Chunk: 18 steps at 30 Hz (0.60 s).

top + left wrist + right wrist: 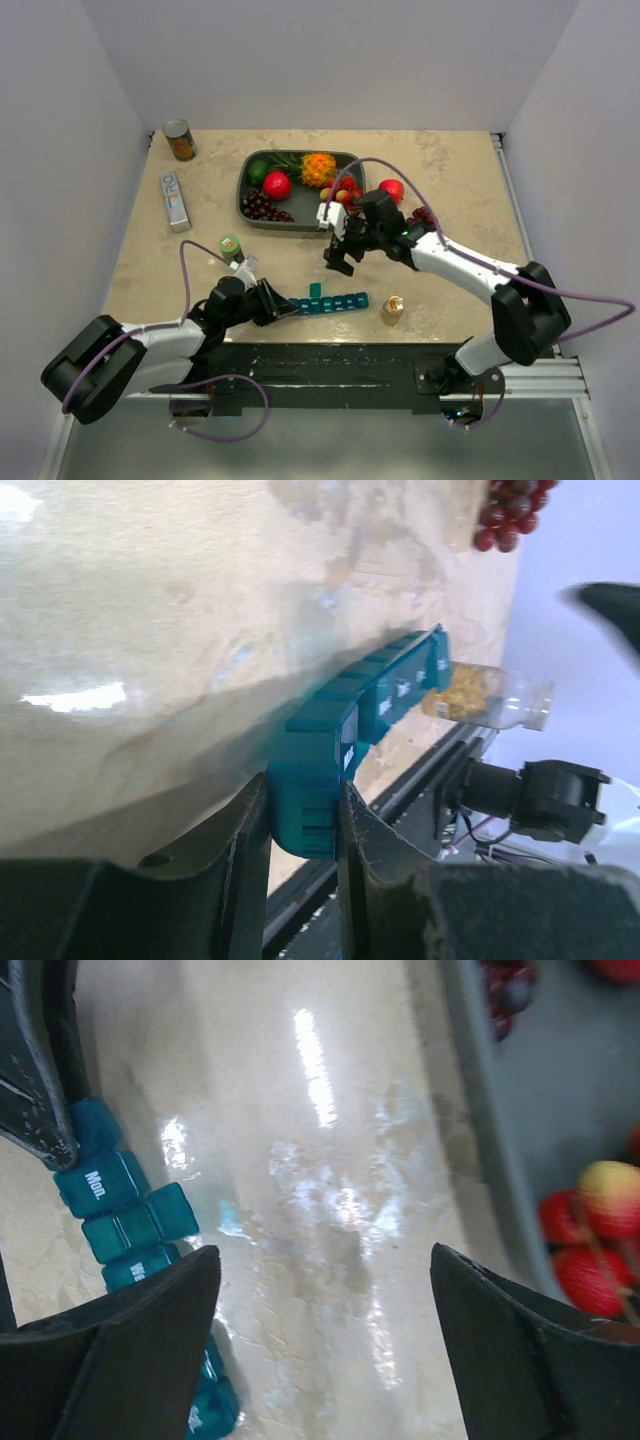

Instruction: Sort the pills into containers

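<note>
The containers, a teal pill-organiser strip [335, 302], lie near the table's front edge with one lid [314, 290] standing up. My left gripper [283, 308] is shut on the strip's left end; in the left wrist view the strip [345, 720] sits pinched between both fingers [250, 850]. Yellowish pills fill a small clear bottle [393, 309] just right of the strip, seen past its far end [487, 695]. My right gripper [338, 262] hangs open and empty above bare table behind the strip. In the right wrist view its open jaws [325, 1290] have the strip [120, 1215] at left.
A dark grey tray [243, 195] of fruit stands at the back centre. A red apple [392, 190] and grapes [425, 214] lie to its right. A small green bottle [230, 246], a white box [176, 200] and a can [180, 140] stand at left.
</note>
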Each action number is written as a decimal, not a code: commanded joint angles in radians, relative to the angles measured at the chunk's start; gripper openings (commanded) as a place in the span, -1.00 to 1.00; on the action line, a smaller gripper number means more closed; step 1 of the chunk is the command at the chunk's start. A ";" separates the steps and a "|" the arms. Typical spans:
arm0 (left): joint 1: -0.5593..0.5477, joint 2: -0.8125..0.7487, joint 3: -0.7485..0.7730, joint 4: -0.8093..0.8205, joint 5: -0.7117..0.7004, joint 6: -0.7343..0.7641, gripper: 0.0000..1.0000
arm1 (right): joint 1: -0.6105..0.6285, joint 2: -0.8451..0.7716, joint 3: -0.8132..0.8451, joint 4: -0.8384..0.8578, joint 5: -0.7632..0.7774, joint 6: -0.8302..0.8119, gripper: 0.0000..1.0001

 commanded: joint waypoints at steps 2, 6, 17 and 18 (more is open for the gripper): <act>0.025 0.097 0.037 -0.018 -0.041 0.109 -0.61 | -0.103 -0.153 0.059 -0.122 -0.152 -0.095 0.83; 0.029 0.102 0.083 -0.062 -0.044 0.137 0.03 | -0.163 -0.209 0.050 -0.153 -0.195 -0.138 0.89; 0.028 -0.256 0.149 -0.584 -0.168 0.267 0.61 | -0.221 -0.318 0.102 -0.391 -0.174 -0.230 0.96; 0.028 -0.286 0.152 -0.616 -0.173 0.276 0.61 | -0.225 -0.325 0.113 -0.421 -0.182 -0.254 0.96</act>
